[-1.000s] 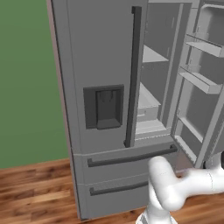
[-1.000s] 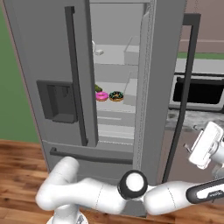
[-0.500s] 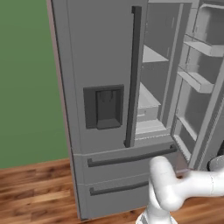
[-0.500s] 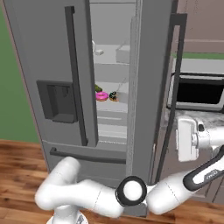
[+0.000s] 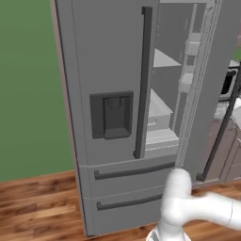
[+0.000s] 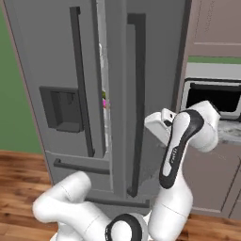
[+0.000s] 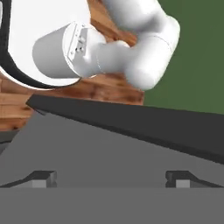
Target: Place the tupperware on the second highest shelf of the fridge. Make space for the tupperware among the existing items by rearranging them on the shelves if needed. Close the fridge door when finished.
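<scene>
My gripper (image 7: 111,180) is spread wide and holds nothing. Its two dark tips stand just off the outer face of the fridge's right door (image 6: 160,61), and I can't tell whether they touch it.

Everything turns on that door. It lies straight ahead of my palm, a flat, smooth sheet of grey steel. It still stands well open, though from the right I see only a narrow upright gap between its edge and the left door (image 6: 42,52). I judge the closing push as the step in hand, so my force has to go square into the panel, toward the fridge (image 5: 108,61) body.

The door's handle (image 6: 136,108) is a long dark bar with its long axis vertical. It sits on the gap side of the door, and my hand is on the other side of it, nearer the hinge. In the hand view the bar crosses as a dark slanted band above my tips, because my wrist is rolled.

Through the gap I see a sliver of pink, likely the frosted donut (image 6: 104,100). From the left, pale flat shelves (image 5: 159,106) show behind the door edge. I cannot tell where the tupperware sits, since the door covers most of the shelves.

To the door's right are mauve cabinets (image 6: 216,28) and a dark oven window (image 6: 212,96).
</scene>
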